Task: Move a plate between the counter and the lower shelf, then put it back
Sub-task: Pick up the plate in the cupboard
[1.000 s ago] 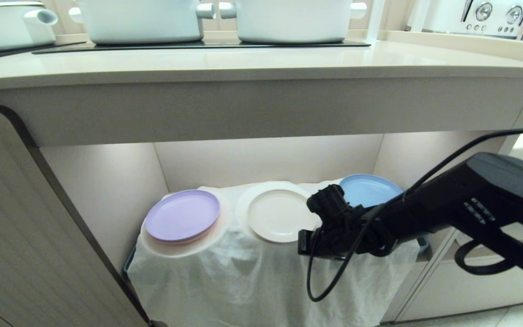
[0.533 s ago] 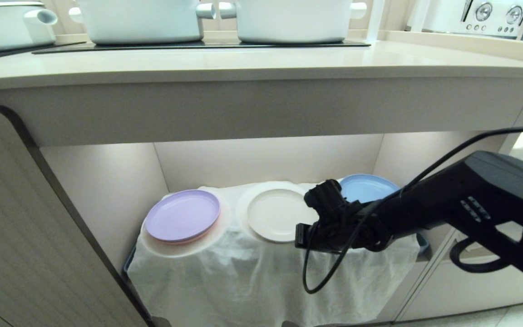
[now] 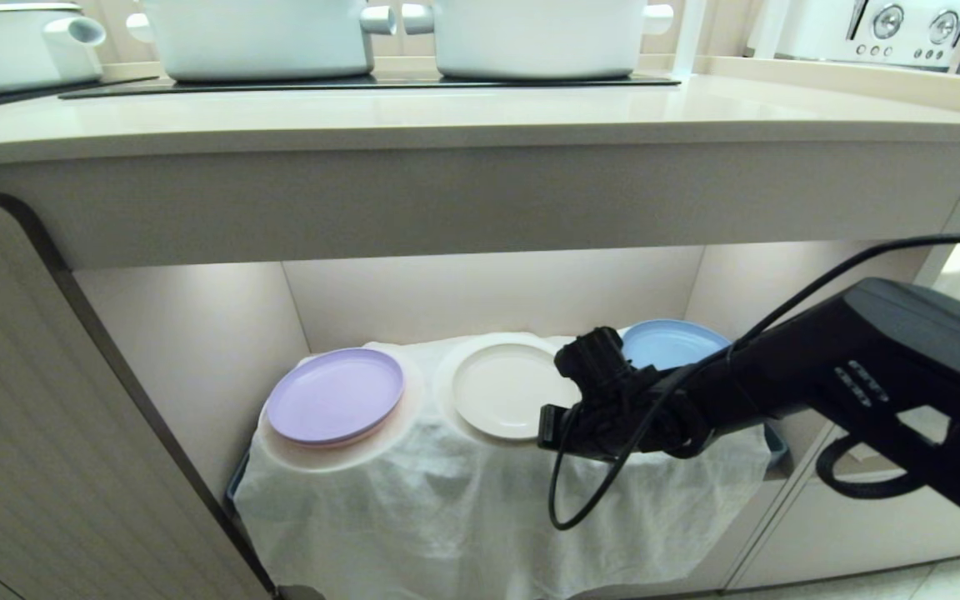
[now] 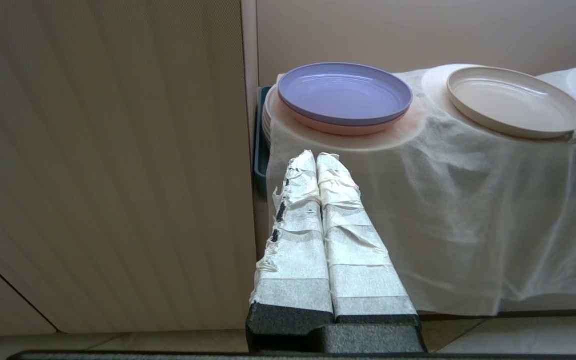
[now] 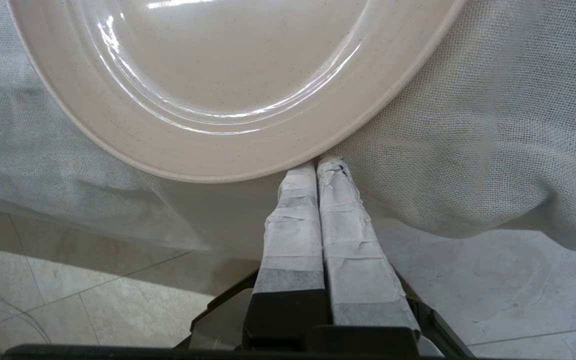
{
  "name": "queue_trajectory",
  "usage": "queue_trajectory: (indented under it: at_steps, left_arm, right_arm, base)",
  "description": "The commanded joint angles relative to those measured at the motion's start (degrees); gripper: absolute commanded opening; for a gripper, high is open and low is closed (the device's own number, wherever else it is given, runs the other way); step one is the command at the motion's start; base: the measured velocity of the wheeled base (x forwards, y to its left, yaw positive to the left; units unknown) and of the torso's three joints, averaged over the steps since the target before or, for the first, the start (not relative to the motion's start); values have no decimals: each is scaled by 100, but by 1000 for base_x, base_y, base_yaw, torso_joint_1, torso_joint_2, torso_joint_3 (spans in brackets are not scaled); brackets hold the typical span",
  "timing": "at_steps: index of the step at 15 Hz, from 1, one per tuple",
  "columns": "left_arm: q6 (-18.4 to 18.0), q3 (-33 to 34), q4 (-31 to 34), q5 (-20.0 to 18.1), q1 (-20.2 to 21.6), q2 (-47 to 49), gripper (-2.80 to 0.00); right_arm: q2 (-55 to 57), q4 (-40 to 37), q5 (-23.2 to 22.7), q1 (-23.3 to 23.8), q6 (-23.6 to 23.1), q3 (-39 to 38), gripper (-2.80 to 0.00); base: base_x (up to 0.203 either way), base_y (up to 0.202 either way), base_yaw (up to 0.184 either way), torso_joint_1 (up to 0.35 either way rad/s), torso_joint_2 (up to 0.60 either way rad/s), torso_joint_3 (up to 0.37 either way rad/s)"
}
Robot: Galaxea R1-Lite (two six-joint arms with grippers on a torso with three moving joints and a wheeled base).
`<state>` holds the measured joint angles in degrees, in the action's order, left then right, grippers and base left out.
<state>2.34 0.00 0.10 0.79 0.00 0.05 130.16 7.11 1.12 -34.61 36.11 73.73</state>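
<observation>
The right gripper (image 5: 317, 162), its tape-wrapped fingers pinched together on nothing, pokes at the rim of the glossy round cream plate (image 5: 228, 75), which sits just ahead on the wrinkly white mesh cloth (image 5: 493, 150) over the lower shelf (image 3: 488, 292).

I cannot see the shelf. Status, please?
Right gripper shut, tips at plate rim, no grip. Left gripper shut, parked. Plate on lower shelf. Nothing blocking.

Two white pots (image 3: 259, 37) (image 3: 538, 35) on black glass, a third (image 3: 9, 46) at far left. Toaster (image 3: 880, 29) back right. Lilac plate (image 3: 335, 394) on pink plate (image 4: 340, 128); blue plate (image 3: 670, 346); floor tiles (image 5: 493, 280).
</observation>
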Motion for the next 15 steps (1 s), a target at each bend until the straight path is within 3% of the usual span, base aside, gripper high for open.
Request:
queue_trajectory:
  at_steps: [1, 9, 15]
  left_arm:
    - [3, 0, -1, 0, 0, 4, -280]
    - [3, 0, -1, 0, 0, 4, -280]
    - [3, 0, -1, 0, 0, 4, -280]
  right_arm:
    - [9, 2, 2, -2, 20, -8, -280]
    - [-459, -75, -32, -6, 24, -462, -280]
    - [-1339, -70, -111, -101, -39, -1727, -280]
  base:
    - [0, 0, 0, 0, 0, 0]
    - [0, 0, 0, 0, 0, 0]
    - [0, 0, 0, 0, 0, 0]
